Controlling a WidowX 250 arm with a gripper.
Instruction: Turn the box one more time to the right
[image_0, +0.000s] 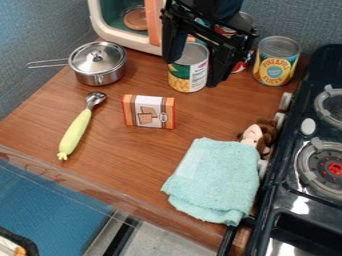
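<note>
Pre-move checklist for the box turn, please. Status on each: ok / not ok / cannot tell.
1. Box upright on the counter: ok.
2. End effector fingers apart, ready to receive the box: ok.
3. End effector at the box: not ok, it hangs by the can with the green and yellow label.
4. End effector not touching that can: cannot tell.
5. Turning room, with scoop and towel apart from the box: ok.
6. Number of turns already made: cannot tell.

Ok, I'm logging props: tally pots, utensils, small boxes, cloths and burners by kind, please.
Lidded silver metal pot: 1
Green-handled metal spoon: 1
Orange-and-white rectangular box: 1
Folded teal cloth: 1
Round metal stove burners: 2
Total: 6
</note>
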